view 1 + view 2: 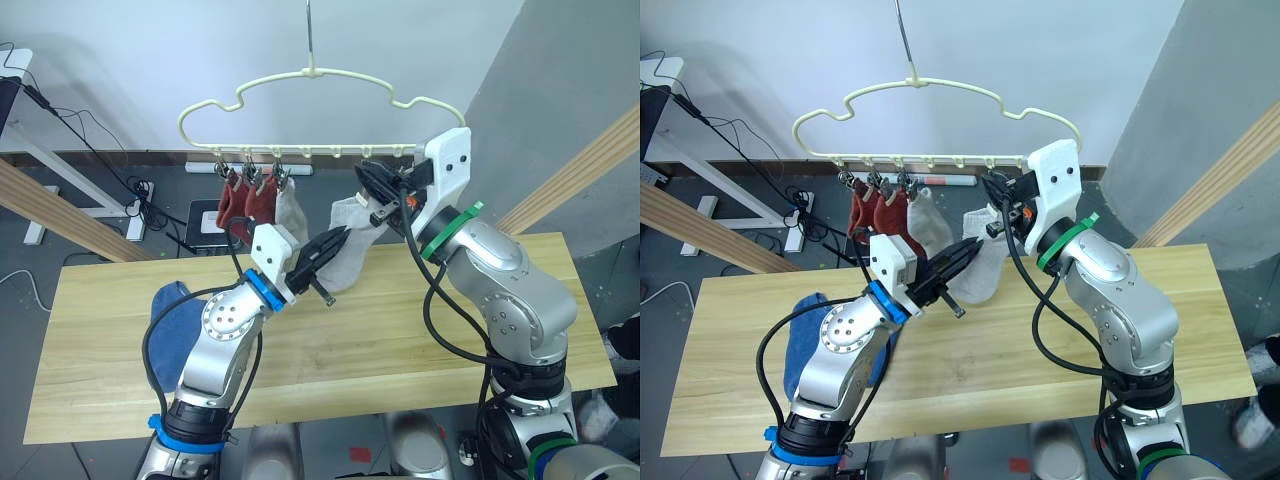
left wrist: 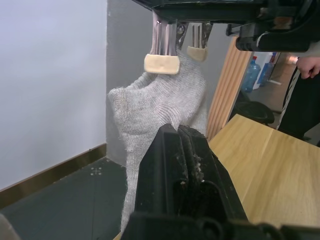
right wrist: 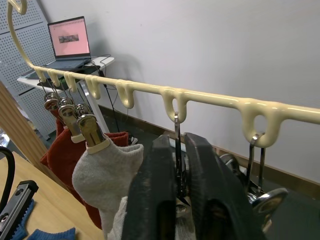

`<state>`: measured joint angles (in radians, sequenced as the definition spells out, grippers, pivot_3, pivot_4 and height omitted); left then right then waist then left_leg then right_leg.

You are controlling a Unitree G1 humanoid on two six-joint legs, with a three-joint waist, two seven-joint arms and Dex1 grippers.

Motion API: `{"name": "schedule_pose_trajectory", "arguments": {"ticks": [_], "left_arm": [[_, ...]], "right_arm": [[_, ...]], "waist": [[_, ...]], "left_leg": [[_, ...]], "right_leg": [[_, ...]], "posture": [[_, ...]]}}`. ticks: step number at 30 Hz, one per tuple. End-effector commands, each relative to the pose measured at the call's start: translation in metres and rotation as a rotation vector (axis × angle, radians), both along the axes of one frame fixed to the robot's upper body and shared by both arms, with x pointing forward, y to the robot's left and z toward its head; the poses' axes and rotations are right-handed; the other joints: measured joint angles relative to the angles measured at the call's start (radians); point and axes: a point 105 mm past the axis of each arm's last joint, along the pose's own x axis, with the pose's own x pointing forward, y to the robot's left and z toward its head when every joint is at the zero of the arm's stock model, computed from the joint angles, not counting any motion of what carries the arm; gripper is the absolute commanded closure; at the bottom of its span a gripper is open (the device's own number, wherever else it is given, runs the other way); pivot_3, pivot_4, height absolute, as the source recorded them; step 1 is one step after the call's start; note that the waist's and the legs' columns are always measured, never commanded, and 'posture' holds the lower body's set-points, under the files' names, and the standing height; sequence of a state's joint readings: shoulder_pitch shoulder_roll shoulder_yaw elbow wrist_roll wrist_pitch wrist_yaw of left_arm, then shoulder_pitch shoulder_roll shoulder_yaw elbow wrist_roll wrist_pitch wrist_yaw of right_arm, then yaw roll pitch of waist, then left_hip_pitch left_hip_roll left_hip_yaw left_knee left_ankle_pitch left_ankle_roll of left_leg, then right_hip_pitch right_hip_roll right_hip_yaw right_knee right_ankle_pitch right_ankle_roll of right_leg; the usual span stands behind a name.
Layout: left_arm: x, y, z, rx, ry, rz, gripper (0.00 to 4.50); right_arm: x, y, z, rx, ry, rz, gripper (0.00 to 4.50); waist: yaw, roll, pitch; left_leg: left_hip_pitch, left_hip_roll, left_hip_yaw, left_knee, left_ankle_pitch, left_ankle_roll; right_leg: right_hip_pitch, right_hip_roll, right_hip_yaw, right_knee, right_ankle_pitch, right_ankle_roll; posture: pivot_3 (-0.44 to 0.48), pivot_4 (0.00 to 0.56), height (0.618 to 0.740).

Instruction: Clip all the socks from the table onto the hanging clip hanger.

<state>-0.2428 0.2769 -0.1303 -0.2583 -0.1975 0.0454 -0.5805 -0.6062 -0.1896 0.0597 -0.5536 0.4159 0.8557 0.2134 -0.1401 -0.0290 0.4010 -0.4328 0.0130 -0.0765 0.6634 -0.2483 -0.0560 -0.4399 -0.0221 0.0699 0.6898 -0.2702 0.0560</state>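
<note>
Socks hang in a row from the pale yellow clip hanger (image 1: 322, 108): two rust red socks (image 1: 247, 200) and a light grey sock (image 1: 291, 212) on the clips at the robot's left, then a second light grey sock (image 1: 352, 243), ribbed, soft and drooping, at a clip further right. The left gripper (image 1: 335, 240) has its black fingers closed on this second grey sock's upper part. The right gripper (image 1: 372, 180) is closed around the metal clip (image 3: 178, 165) above it. A blue sock (image 1: 178, 325) lies on the light plank table (image 1: 400, 320) beneath the left arm.
</note>
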Motion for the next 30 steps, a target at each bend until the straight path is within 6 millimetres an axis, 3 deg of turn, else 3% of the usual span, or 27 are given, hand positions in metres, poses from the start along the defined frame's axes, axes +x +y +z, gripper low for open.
{"name": "schedule_pose_trajectory", "arguments": {"ticks": [1,10,11,17,24,30], "left_arm": [[-0.002,0.001,0.003,-0.022,-0.006,0.003,4.50],[0.004,0.004,0.001,-0.010,-0.011,0.045,4.50],[0.005,0.005,-0.001,0.005,-0.010,0.057,4.04],[0.001,0.004,-0.001,-0.004,0.007,0.016,2.47],[-0.009,0.020,0.008,0.025,0.026,-0.040,0.42],[-0.015,0.030,0.027,0.021,0.060,-0.079,0.42]], "right_arm": [[-0.011,0.000,0.001,-0.028,-0.022,0.044,2.75],[-0.034,-0.017,-0.008,-0.120,0.013,0.163,2.75],[-0.037,-0.019,-0.009,-0.135,0.012,0.171,2.72],[-0.043,-0.028,-0.013,-0.191,0.000,0.163,2.72],[-0.038,-0.037,-0.016,-0.223,-0.046,0.048,2.72],[-0.023,-0.042,-0.014,-0.241,-0.103,-0.065,2.72]], "waist": [[0.000,0.000,0.000],[0.001,0.000,0.000],[0.001,0.000,0.000],[0.000,0.000,0.000],[-0.002,0.000,0.000],[0.001,0.000,0.000]], "left_leg": [[0.000,0.000,0.000,0.000,0.000,0.000],[0.000,0.000,0.000,0.000,0.000,0.000],[0.000,0.000,0.000,0.000,0.000,0.000],[0.000,0.000,0.000,0.000,0.000,0.000],[0.000,0.000,0.000,0.000,0.000,0.000],[0.000,0.000,0.000,0.000,0.000,0.000]], "right_leg": [[0.000,0.000,0.000,0.000,0.000,0.000],[0.000,0.000,0.000,0.000,0.000,0.000],[0.001,0.000,0.000,0.000,0.000,0.000],[0.001,0.001,0.000,0.000,0.000,0.000],[0.000,0.001,0.000,0.000,0.000,0.000],[0.000,0.001,0.000,0.000,0.000,0.000]], "posture": [[-0.228,0.388,0.740],[-0.234,0.389,0.740],[-0.234,0.389,0.740],[-0.241,0.389,0.740],[-0.237,0.392,0.740],[-0.222,0.390,0.740]]}}
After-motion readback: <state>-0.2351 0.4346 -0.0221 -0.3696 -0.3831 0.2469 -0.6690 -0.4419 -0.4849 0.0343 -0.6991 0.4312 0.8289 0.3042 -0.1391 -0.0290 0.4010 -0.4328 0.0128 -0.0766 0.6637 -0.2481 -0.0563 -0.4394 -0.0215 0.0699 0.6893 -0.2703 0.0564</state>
